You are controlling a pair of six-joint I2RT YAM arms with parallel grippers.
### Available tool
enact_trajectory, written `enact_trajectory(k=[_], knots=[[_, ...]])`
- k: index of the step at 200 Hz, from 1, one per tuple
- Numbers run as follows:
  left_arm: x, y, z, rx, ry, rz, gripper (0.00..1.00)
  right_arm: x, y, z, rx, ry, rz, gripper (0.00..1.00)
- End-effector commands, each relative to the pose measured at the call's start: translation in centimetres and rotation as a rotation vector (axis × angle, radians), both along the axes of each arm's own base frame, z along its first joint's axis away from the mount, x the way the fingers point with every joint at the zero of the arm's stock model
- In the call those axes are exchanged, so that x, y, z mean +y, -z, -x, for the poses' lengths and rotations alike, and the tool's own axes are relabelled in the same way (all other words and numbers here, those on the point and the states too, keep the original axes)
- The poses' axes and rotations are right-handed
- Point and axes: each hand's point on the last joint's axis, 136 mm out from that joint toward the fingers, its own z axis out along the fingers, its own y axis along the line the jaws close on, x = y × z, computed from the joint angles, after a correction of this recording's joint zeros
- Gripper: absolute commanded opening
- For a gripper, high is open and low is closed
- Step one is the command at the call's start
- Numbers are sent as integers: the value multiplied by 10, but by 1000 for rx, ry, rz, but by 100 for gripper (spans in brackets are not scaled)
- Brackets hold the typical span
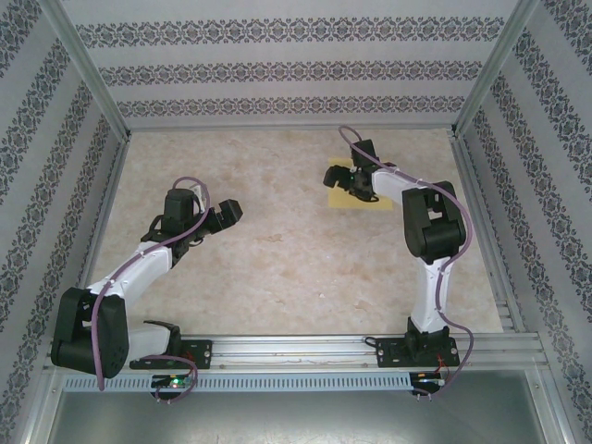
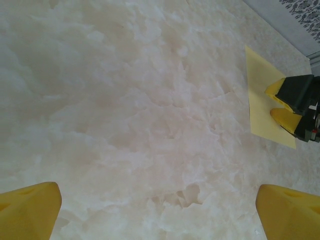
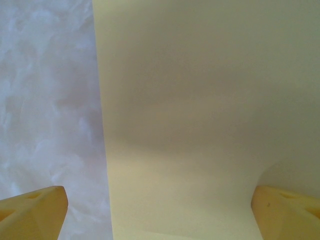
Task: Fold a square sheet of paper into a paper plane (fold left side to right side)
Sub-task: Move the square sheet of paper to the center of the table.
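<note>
The left gripper hangs over bare table at mid-depth, with its jaws wide and holding nothing. It appears to be parked there to keep clear of the work. Farther out, toward the far right, the paper lies on the table, and no crease shows on it. The right gripper hangs directly over it, jaws wide, gripping nothing. In the right wrist view, one fingertip sits over the table just beyond the paper's straight edge. The other fingertip is over the sheet, where the paper seems to curl up slightly. This straddle probably prepares a pinch on that edge for the left-to-right fold. Nothing lies between the grippers. The patterned walls stand well apart from the paper and do not obstruct it.
</note>
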Motion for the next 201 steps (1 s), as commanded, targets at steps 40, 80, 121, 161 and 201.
enact_trajectory(k=[40, 80, 121, 161, 201], knots=[[2, -8, -1, -2, -8, -32, 100, 25, 21, 71, 122, 30, -13, 96], [4, -9, 0, -1, -11, -48, 100, 48, 20, 109, 106, 43, -25, 96], [6, -8, 1, 1, -15, -63, 100, 79, 22, 157, 102, 22, -24, 96], [7, -9, 1, 0, -19, -65, 100, 102, 29, 202, 110, 17, -17, 96], [7, -12, -1, -6, -25, -63, 99, 116, 31, 227, 99, 35, -35, 96]])
